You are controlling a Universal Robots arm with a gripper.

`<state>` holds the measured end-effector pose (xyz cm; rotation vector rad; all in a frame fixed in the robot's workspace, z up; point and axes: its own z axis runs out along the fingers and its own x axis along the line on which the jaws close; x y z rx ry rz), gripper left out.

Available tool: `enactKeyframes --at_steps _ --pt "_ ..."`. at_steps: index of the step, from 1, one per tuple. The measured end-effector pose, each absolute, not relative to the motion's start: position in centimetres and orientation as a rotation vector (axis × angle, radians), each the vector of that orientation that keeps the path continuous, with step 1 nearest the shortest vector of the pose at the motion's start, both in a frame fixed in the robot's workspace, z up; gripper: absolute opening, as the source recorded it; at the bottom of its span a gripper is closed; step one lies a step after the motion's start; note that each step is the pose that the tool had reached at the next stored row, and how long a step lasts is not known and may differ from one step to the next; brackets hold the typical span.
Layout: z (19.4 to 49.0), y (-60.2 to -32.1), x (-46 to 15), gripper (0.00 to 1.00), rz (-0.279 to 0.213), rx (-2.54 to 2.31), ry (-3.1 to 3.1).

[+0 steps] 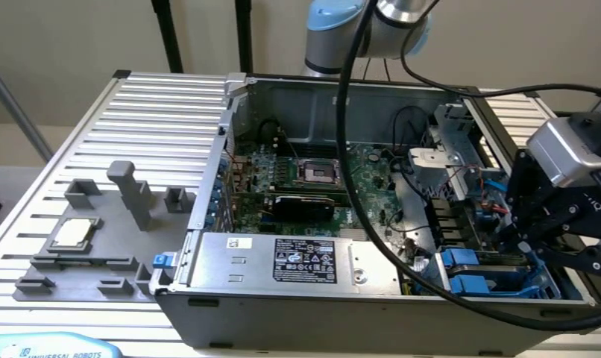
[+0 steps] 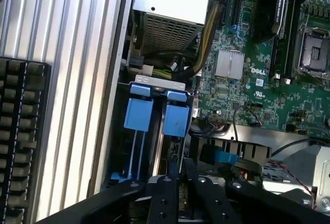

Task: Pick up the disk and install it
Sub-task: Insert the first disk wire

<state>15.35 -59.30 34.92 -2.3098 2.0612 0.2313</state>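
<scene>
The disk stands on edge in the drive bay at the corner of the open computer case, with its blue carrier front facing the case interior. A second blue carrier sits in the slot right beside it. My gripper reaches down into the bay from above. Its black fingers are nearly together, pinching the thin rear edge of the disk. In the exterior view the gripper hangs at the right side of the case, over the blue carriers.
A silver box with a black label fills the case's front. The motherboard lies behind it. Thick black cables cross the case down to the wrist. A small square chip rests on a grey fixture on the ribbed table.
</scene>
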Motion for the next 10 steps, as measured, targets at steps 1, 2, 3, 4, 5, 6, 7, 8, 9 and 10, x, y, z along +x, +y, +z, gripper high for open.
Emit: enactKeyframes --at_steps 1,2,3,4,5,6,7,8,9,10 --pt "34.89 -59.3 15.35 0.16 0.23 -2.297 2.076" --pt "34.85 -59.3 15.35 0.16 0.229 -2.284 2.09" --pt "34.82 -59.3 15.35 0.16 0.228 -2.27 2.104" --pt "34.79 -59.31 15.35 0.16 0.226 -2.257 2.118" --pt "34.76 -59.3 15.35 0.16 0.225 -2.244 2.132" --pt "34.72 -59.3 15.35 0.16 0.224 -2.231 2.146" --pt "34.68 -59.3 15.35 0.16 0.222 -2.218 2.16" --pt "34.64 -59.31 15.35 0.16 0.219 -2.208 2.172" --pt "34.6 -59.31 15.35 0.16 0.217 -2.198 2.185" --pt "34.58 -59.31 15.35 0.16 0.214 -2.19 2.196"
